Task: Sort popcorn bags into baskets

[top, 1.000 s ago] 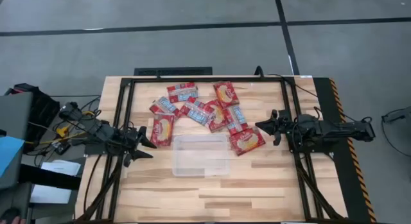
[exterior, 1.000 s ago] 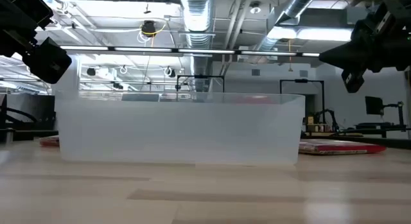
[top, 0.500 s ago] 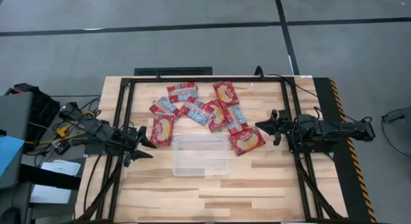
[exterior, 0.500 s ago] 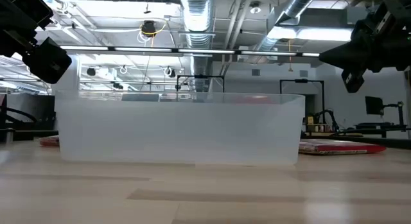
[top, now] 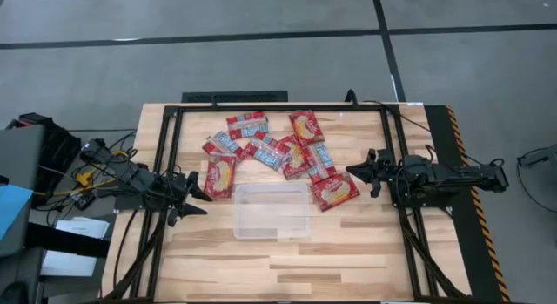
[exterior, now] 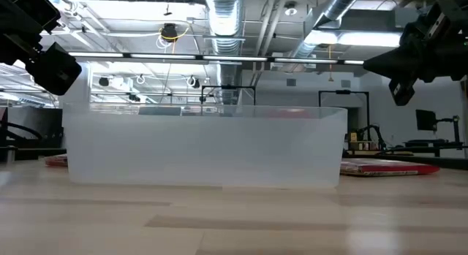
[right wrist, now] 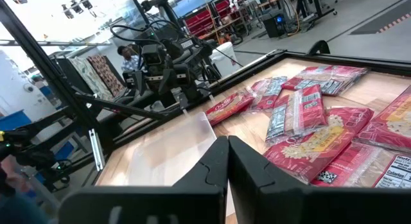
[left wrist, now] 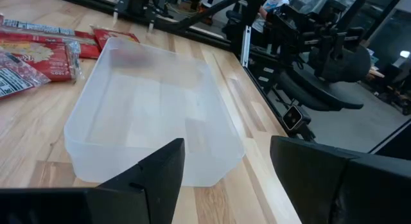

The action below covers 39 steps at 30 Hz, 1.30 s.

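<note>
Left hand (top: 198, 196), open, and right hand (top: 352, 172), closed and empty, are flanking the empty tray (top: 271, 210); bags (top: 278, 152) are needing flat edge grips.

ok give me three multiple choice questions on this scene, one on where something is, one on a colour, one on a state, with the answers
1. Where do the popcorn bags lie relative to the clear tray?
A. inside it
B. on the table beside it, toward the far edge
C. stacked under it

2. What is the main colour of the bags?
A. red
B. green
C. black

3. What state is the tray in?
A. full of bags
B. tipped on its side
C. upright and holding no bags

Answers:
1. B, the high view shows the bags spread on the wood beyond the tray's far side, none within its walls.
2. A, the right wrist view shows red packets with yellowish pictures and some light panels.
3. C, the left wrist view shows bare wood through the tray's floor, while the left gripper stands open and the right gripper shut, both holding nothing.
</note>
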### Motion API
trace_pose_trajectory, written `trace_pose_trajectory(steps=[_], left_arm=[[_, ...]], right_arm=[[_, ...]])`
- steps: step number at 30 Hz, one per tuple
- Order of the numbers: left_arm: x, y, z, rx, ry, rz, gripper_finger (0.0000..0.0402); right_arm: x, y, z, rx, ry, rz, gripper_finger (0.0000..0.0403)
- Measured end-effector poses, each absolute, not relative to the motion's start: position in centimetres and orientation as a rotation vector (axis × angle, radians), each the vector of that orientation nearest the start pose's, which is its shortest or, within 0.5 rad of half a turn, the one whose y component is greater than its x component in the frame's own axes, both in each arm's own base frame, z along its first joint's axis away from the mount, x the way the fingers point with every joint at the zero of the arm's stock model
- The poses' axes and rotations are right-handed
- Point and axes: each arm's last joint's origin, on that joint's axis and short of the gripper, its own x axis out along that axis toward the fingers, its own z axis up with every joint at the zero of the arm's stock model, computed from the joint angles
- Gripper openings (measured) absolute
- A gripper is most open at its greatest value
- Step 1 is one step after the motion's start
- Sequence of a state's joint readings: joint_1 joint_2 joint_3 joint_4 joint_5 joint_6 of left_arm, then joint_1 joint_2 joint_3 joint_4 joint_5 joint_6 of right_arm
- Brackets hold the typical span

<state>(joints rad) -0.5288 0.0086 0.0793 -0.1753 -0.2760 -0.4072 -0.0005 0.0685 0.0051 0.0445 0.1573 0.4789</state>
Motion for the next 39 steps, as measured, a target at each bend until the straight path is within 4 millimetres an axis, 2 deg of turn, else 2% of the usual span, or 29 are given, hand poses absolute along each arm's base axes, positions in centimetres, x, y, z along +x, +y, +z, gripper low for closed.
trace_pose_trajectory(steps=[4, 7, 10, 14, 18, 25, 34, 39], left_arm=[[8.3, -3.9, 17.4, -0.351, 0.129, -0.21, 0.0221], [8.4, -3.3, 17.9, -0.281, 0.035, -0.031, 0.0221], [8.4, -2.8, 18.8, -0.424, -0.088, 0.149, 0.0221], [8.3, -2.3, 19.0, -0.605, -0.156, 0.297, 0.0221], [8.1, -2.0, 18.8, -0.607, -0.174, 0.411, 0.0221], [8.1, -1.9, 18.9, -0.658, -0.202, 0.442, 0.0221], [8.1, -1.8, 19.0, -0.933, -0.28, 0.43, 0.0221], [8.1, -1.9, 19.4, -1.075, -0.324, 0.376, 0.0221]], right_arm=[[10.1, -0.5, 16.4, 0.476, -0.02, -0.159, 0.0037], [10.1, -0.5, 16.4, 0.476, -0.019, -0.159, 0.0037], [10.1, -0.5, 16.4, 0.476, -0.019, -0.159, 0.0036], [10.1, -0.5, 16.4, 0.476, -0.019, -0.159, 0.0032], [10.1, -0.5, 16.4, 0.476, -0.019, -0.159, 0.0028], [10.1, -0.5, 16.4, 0.476, -0.019, -0.159, 0.003], [10.1, -0.5, 16.4, 0.484, -0.021, -0.163, 0.0036], [10.1, -0.5, 16.5, 0.72, -0.051, -0.161, 0.0027]])
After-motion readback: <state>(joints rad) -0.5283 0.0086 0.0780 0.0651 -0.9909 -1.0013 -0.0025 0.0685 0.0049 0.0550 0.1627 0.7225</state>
